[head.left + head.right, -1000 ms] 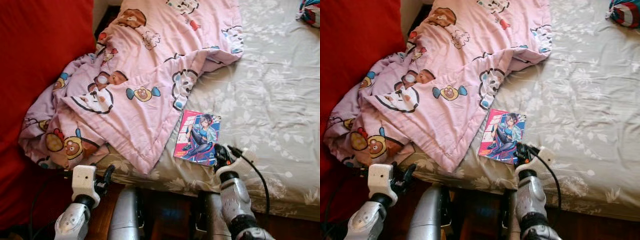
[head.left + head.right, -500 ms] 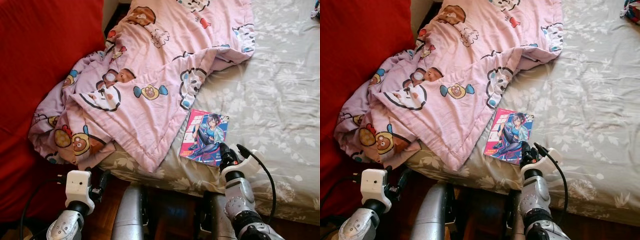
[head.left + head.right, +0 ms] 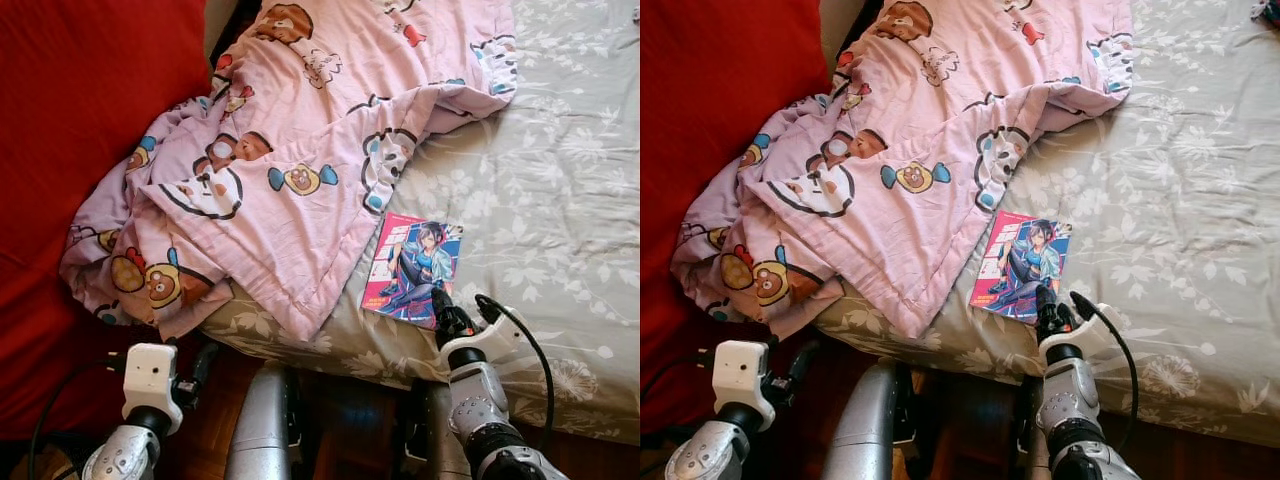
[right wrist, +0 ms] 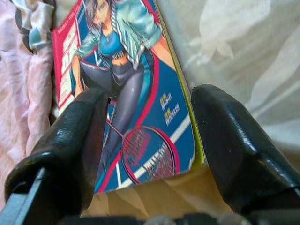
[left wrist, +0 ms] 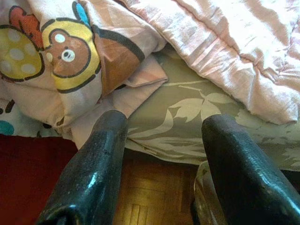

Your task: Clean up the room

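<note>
Book (image 3: 412,270) lies flat, lengthwise toward right gripper (image 3: 446,321).

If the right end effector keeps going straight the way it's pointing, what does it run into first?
Most likely the book lying flat on the bed sheet. The right end effector is open at the book's near edge, one finger over its cover, so it would probably slide onto it; height is unclear.

The book (image 3: 412,271), lying just ahead of the right gripper (image 4: 150,136), is showing a glossy printed cover. Soft matt cloth is forming the pink quilt (image 3: 300,150) and grey floral sheet (image 3: 540,200). Glossy wood flooring (image 5: 140,201) is showing between the left gripper (image 5: 164,136)'s shiny black fingers.
</note>
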Robot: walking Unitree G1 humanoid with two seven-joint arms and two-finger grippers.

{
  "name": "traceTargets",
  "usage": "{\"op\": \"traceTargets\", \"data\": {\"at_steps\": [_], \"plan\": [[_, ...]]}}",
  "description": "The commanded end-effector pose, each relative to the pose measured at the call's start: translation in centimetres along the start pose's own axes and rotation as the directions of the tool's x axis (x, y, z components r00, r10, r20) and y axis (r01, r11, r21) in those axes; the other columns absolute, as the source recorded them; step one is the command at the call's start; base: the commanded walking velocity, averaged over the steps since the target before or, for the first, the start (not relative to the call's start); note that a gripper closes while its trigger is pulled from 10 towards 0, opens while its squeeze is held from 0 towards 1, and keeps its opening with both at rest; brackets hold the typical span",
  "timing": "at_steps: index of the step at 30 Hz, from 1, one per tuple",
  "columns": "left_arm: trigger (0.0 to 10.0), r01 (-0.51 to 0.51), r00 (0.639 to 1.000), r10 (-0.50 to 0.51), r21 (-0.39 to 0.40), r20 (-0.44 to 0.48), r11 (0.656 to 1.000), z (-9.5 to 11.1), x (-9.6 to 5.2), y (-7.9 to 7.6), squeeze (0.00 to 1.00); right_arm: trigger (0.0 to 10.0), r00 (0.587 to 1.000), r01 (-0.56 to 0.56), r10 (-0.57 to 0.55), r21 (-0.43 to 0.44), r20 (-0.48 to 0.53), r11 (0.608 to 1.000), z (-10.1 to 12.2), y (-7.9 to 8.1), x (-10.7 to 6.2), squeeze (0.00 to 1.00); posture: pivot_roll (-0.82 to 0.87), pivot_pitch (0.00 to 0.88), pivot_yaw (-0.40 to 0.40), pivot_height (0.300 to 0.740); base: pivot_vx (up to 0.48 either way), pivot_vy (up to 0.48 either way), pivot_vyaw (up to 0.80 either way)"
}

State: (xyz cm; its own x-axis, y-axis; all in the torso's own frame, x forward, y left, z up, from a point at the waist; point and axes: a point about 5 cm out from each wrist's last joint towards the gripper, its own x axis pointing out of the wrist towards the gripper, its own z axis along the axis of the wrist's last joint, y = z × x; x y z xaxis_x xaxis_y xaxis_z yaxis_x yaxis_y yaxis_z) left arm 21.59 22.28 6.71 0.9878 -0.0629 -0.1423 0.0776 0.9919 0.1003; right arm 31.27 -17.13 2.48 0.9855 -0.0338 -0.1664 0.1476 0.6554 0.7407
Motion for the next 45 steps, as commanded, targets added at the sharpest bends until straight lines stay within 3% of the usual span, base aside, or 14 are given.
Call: {"op": "traceTargets", "data": {"at_steps": [1, 9, 13, 22, 38, 45], "plan": [[10.0, -0.009, 0.999, 0.009, 0.007, -0.044, 1.000, -0.6, -0.9, 0.5, 0.00, 10.0, 0.999, 0.015, -0.012, 0.055, -0.042, 0.998, -1.0, -0.8, -0.7, 0.00, 0.24, 0.387, 0.136, 0.616, 0.000, 0.000, 0.00], [10.0, -0.007, 0.999, 0.008, 0.011, -0.052, 1.000, -0.5, -1.4, 0.5, 0.00, 10.0, 0.998, 0.002, 0.007, 0.146, -0.060, 0.989, -1.2, -1.9, -1.4, 0.00, 0.25, 0.396, 0.140, 0.616, 0.000, 0.000, 0.00], [10.0, -0.004, 0.998, 0.004, 0.011, -0.059, 1.000, -0.6, -1.8, 0.4, 0.00, 10.0, 0.997, -0.025, 0.044, 0.246, -0.071, 0.969, -1.4, -2.6, -1.9, 0.00, 0.26, 0.402, 0.142, 0.616, 0.000, 0.000, 0.00], [10.0, 0.001, 0.998, 0.000, 0.016, -0.071, 1.000, -0.5, -2.6, 0.3, 0.00, 10.0, 0.992, 0.013, 0.025, 0.305, -0.122, 0.952, -2.2, -4.0, -3.1, 0.00, 0.28, 0.418, 0.146, 0.616, 0.000, 0.000, 0.00], [10.0, -0.011, 0.995, 0.014, 0.031, -0.096, 0.999, -0.4, -3.9, 0.9, 0.00, 10.0, 0.985, 0.012, 0.046, 0.332, -0.167, 0.943, -3.2, -3.0, -2.8, 0.00, 0.32, 0.433, 0.159, 0.616, 0.000, 0.000, 0.00], [10.0, -0.008, 0.995, 0.011, 0.033, -0.104, 0.999, -0.5, -3.9, 0.9, 0.00, 10.0, 0.992, 0.010, 0.030, 0.310, -0.126, 0.951, -2.5, -2.3, -2.0, 0.00, 0.31, 0.434, 0.160, 0.616, 0.000, 0.000, 0.00]]}}
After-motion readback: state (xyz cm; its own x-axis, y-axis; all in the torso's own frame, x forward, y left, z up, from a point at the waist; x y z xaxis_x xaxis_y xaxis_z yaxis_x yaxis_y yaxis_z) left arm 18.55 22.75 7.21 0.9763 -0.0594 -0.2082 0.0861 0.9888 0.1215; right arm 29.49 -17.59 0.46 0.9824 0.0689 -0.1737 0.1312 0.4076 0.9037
